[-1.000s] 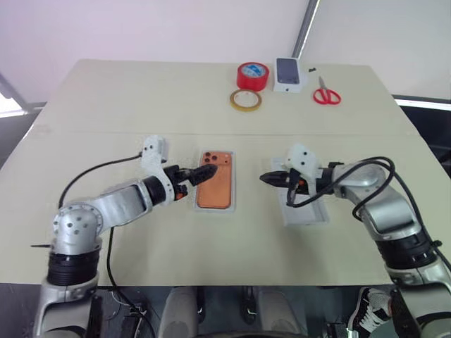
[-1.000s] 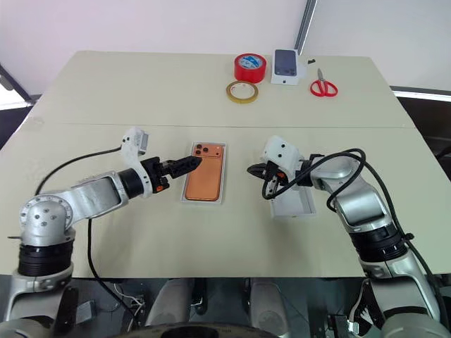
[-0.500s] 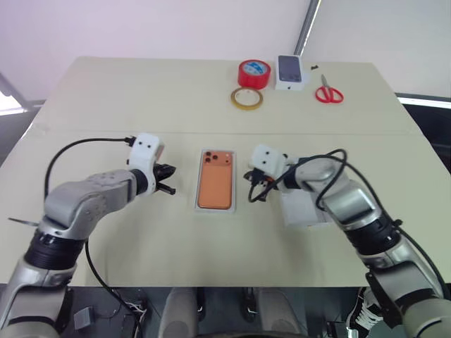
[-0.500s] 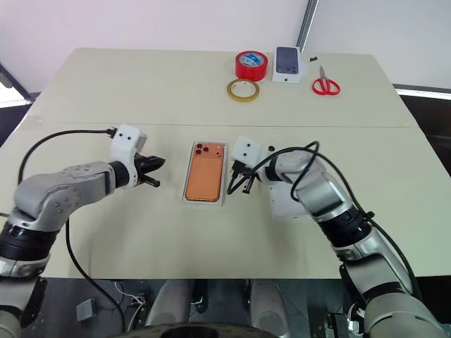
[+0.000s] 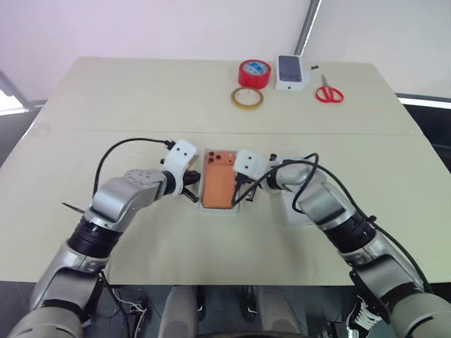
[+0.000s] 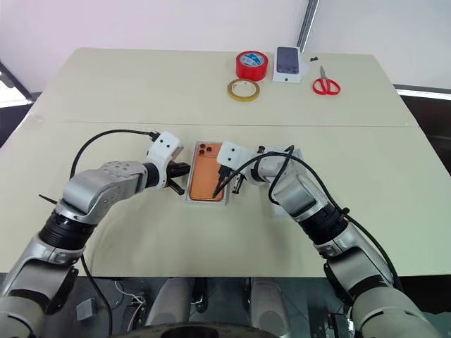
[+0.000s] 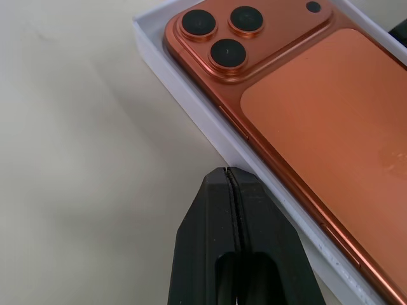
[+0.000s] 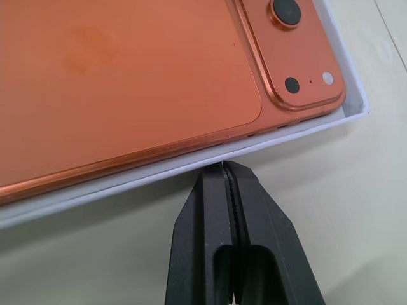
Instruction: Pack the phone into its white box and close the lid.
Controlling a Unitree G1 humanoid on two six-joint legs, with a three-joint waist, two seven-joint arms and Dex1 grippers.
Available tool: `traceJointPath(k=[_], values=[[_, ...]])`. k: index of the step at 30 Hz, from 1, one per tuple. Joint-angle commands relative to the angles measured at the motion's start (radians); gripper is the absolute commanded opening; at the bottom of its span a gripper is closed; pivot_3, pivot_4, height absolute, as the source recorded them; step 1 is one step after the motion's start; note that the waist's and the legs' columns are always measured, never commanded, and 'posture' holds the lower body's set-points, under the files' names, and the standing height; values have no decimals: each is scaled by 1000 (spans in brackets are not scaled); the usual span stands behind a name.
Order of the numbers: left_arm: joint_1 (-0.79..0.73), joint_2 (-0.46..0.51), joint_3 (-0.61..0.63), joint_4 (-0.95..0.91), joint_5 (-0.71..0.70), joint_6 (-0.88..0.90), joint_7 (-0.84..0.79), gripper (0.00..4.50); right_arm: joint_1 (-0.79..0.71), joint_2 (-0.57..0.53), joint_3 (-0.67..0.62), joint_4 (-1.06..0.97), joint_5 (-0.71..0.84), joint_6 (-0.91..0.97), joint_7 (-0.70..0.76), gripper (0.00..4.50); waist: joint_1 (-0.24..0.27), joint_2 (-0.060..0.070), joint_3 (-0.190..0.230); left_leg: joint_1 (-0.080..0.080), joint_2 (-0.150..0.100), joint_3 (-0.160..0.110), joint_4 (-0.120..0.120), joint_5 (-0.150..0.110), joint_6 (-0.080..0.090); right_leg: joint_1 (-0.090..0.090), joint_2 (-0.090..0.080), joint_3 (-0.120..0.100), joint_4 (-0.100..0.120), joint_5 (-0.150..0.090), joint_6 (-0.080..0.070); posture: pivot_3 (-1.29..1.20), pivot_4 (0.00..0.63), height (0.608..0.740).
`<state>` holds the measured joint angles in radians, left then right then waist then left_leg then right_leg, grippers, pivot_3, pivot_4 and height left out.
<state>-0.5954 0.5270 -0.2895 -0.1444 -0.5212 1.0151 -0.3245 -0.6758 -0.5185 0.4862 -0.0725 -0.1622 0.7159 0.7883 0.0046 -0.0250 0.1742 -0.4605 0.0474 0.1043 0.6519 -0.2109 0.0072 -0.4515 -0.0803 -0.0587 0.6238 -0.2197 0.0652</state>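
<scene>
The orange phone (image 5: 218, 185) lies camera side up inside the shallow white box (image 5: 219, 209) at the table's middle. My left gripper (image 5: 192, 191) is shut, its tip against the table just outside the box's left wall (image 7: 191, 105). My right gripper (image 5: 242, 194) is shut too, its tip at the box's right wall (image 8: 152, 176). Nothing is held by either. In the wrist views the phone (image 7: 318, 127) (image 8: 127, 76) fills the box closely. The lid (image 5: 291, 213) lies to the right of the box, mostly hidden under my right forearm.
At the table's far edge stand a red tape roll (image 5: 253, 73), a yellowish tape ring (image 5: 246, 98), a small white box printed with a dark phone (image 5: 291, 72) and red scissors (image 5: 328, 92). Cables loop over both forearms.
Both arms have swung inward to the box's two long sides. The left gripper, open a second ago, has shut and dropped beside the left wall. The right gripper has come over from the lid.
</scene>
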Motion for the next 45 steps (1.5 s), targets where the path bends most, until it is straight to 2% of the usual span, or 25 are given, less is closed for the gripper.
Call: traceJointPath(k=[1, 11, 17, 24, 29, 34, 38, 41, 43, 45], values=[[-18, -85, -46, -84, -19, 32, -47, 34, 26, -61, -48, -116, 16, 24, 43, 0, 11, 0, 0, 0, 0, 0, 1, 0, 0, 0, 0, 0, 0, 0, 0, 0, 150, 740], [-86, -344, -150, 12, 71, 33, -71, 34, 195, -269, -141, -343, 48, 146, 123, 0, 25, 0, 0, 0, -2, -1, 5, -2, 3, 2, 0, 0, 1, -1, 0, 0, 150, 740], [-105, -427, -166, 64, 113, 21, -110, 34, 286, -353, -203, -377, 45, 169, 123, 0, 37, 0, 0, 0, -2, -2, 8, -3, 6, 3, 0, 0, 2, -2, 1, 0, 150, 740], [-98, -428, -150, 55, 138, 32, -143, 34, 302, -365, -227, -360, 42, 165, 105, 0, 33, 0, 0, 0, -1, -2, 11, -5, 8, 5, -1, 0, 1, -2, 1, 0, 150, 740], [-94, -399, -108, 47, 151, 37, -147, 34, 301, -415, -269, -348, 54, 145, 128, 0, 34, 0, 0, 0, -1, -2, 11, -5, 8, 5, -1, 0, 1, -2, 1, 0, 150, 740], [-94, -335, -14, 54, 160, 25, -146, 34, 306, -499, -387, -345, 129, 121, 187, 0, 32, 1, 0, 0, -1, -2, 11, -5, 8, 5, -1, 0, 2, -2, 1, 0, 150, 740], [-70, -271, 60, 35, 158, -9, -159, 34, 271, -510, -484, -336, 245, 244, 234, 0, 28, 1, 0, 1, 0, -2, 11, -5, 8, 5, 0, 0, 3, -2, 1, 0, 150, 740], [-38, -228, 95, 0, 145, -70, -203, 0, 270, -526, -506, -350, 317, 367, 259, 881, 30, 1, 0, 1, 0, -2, 11, -5, 8, 5, 0, 0, 4, -2, 1, 0, 150, 740], [-5, -191, 106, -41, 134, -133, -261, 0, 264, -509, -513, -363, 350, 476, 225, 1738, 31, 1, 0, 1, 0, -2, 11, -5, 8, 5, -1, 0, 4, -2, 1, 0, 150, 740], [40, -133, 106, -92, 126, -210, -343, 0, 248, -468, -523, -374, 378, 607, 173, 2895, 31, 1, 0, 1, 0, -2, 11, -5, 8, 5, -2, 0, 4, -2, 1, 0, 150, 740]])
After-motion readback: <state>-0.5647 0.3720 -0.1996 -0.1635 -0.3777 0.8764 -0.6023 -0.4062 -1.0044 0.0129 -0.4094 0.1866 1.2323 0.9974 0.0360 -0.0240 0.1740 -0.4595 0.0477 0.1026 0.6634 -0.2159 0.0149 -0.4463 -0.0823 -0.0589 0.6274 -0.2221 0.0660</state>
